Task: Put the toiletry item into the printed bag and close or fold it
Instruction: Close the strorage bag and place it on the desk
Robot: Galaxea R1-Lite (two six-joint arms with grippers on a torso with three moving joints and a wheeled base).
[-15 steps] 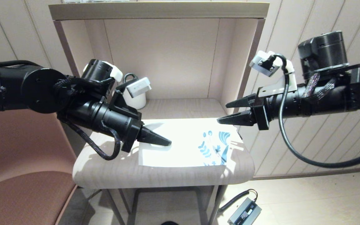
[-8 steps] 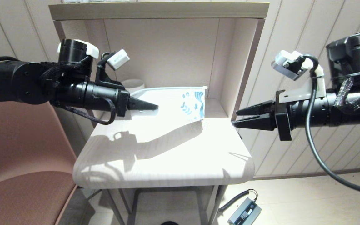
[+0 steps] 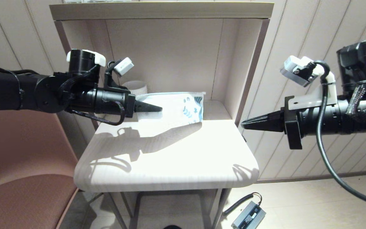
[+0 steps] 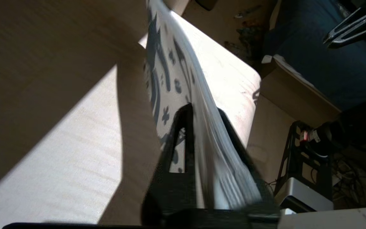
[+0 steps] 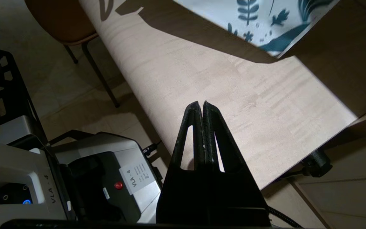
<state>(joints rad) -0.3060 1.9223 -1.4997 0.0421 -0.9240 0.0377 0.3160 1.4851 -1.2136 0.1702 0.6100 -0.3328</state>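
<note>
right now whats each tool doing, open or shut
Left tool: shut on the printed bag, held above the table.
Right tool: shut, holding nothing, beside the table.

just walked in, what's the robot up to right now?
The left gripper is shut on one end of the printed bag, holding it lifted off the table with the leaf-print end hanging toward the right. The right gripper is shut and empty, off the table's right edge, apart from the bag. A white mug stands at the back behind the left arm. The toiletry item is not visible, so I can't tell if it's inside.
</note>
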